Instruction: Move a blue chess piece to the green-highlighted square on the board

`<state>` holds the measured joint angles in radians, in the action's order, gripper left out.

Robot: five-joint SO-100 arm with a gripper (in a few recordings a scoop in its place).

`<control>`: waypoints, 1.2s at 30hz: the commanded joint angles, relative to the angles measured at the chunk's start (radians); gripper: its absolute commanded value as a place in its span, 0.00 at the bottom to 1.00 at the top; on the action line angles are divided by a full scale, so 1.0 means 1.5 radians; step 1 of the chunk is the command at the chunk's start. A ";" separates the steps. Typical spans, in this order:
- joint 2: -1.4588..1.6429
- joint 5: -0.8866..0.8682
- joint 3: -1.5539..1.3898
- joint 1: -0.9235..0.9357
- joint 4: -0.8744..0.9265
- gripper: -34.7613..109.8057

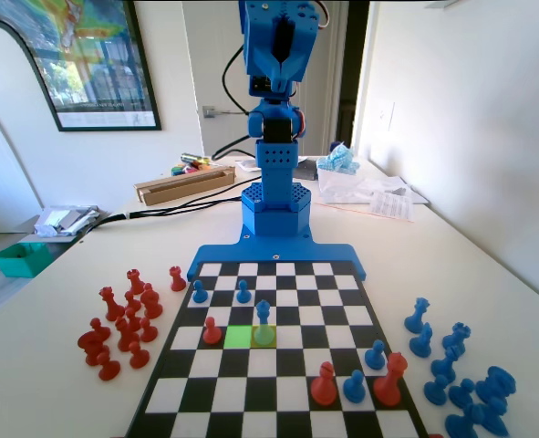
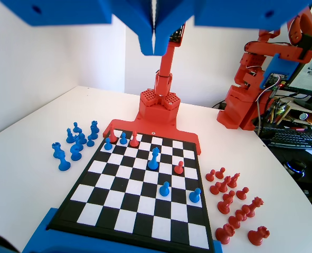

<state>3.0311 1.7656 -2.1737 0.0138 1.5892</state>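
Observation:
The slim blue chess piece stands upright on the olive-tinted square near the middle of the board. The bright green-highlighted square lies directly to its left in the fixed view, with nothing on it. A red pawn stands on the square left of the green one. My gripper is held high above the arm's base at the board's far end, well away from the pieces. Its jaws are shut with nothing between them.
In the fixed view, blue pawns stand on the far rows. Red pieces and blue pawns stand on the near right. Captured red pieces lie left of the board, blue ones right.

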 commanded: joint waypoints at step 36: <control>0.013 0.005 0.001 0.005 -0.010 0.25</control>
<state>3.0311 1.7656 -2.1737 0.0138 1.5892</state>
